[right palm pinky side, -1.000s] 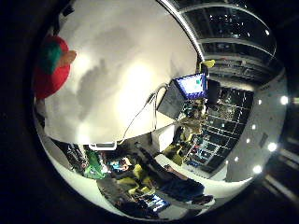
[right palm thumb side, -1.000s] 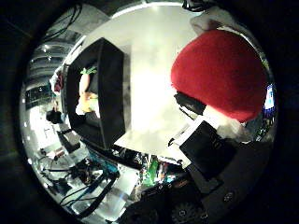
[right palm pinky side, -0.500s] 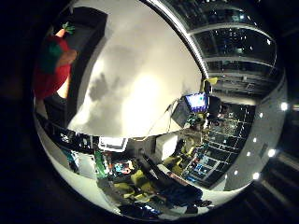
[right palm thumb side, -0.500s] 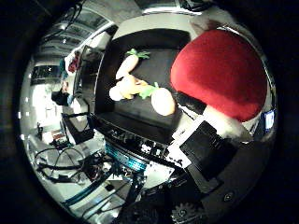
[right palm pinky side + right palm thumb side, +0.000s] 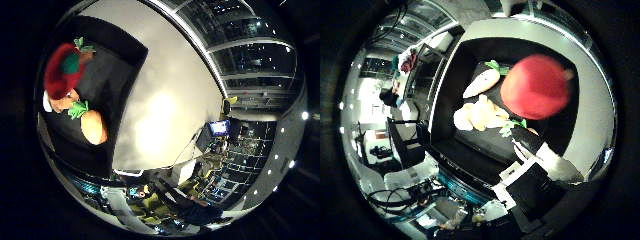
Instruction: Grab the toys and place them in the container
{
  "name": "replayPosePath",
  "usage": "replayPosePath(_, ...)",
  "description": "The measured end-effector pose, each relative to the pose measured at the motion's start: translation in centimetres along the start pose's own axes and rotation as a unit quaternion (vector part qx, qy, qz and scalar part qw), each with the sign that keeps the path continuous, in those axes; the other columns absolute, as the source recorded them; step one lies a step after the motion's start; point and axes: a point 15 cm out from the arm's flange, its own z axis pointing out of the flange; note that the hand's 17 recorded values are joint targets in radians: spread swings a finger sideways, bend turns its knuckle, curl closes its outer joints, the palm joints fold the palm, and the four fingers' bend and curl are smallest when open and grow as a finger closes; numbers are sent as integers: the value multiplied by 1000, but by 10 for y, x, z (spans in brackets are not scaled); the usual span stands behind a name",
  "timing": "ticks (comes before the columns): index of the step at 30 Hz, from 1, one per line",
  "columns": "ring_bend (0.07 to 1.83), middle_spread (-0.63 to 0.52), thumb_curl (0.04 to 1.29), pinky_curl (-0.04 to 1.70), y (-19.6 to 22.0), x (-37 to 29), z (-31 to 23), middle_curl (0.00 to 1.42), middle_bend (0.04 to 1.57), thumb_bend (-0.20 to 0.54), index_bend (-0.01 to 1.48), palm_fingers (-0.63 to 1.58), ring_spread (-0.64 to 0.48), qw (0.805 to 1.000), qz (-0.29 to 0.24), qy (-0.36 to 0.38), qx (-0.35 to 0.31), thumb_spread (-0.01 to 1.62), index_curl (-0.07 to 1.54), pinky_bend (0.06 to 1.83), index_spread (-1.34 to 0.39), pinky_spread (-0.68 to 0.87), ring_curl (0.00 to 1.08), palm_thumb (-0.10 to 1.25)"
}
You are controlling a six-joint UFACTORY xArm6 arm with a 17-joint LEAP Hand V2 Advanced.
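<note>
Toys lie together in the black container (image 5: 470, 55), which sits on a pale grey table (image 5: 170, 95). Largest among them is a red plush toy (image 5: 536, 86), round, blurred at its edge, seen over the container's interior between the palm and the floor of the bin; whether it rests on the bottom or is in the air cannot be told. Beside it lies a white radish-shaped toy (image 5: 481, 83) with a green leafy top, and just below that a cluster of pale yellow-orange pieces (image 5: 477, 115) touching one another. From the little finger side an orange rounded toy (image 5: 94, 126) with green leaves shows beside the red one. White and black parts of the right hand (image 5: 535, 182) sit at the edge of the thumb side view, apart from the red toy, with nothing visibly clasped; whether the fingers are straight or curled cannot be told. Beyond the table a lit monitor (image 5: 218, 128) stands among room clutter.
</note>
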Motion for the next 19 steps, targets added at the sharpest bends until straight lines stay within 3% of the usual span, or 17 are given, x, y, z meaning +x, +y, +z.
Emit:
replayPosePath(10, 575, 156, 388, 316, 15, 23, -16, 310, 199, -26, 126, -29, 191, 1000, 21, 3, -5, 947, 180, 803, -460, 452, 261, 781)
replayPosePath(19, 466, 160, 369, 275, 93, 39, -57, 326, 219, -22, 160, -21, 200, 994, 59, -2, -89, 972, 217, 694, -436, 428, 230, 797)
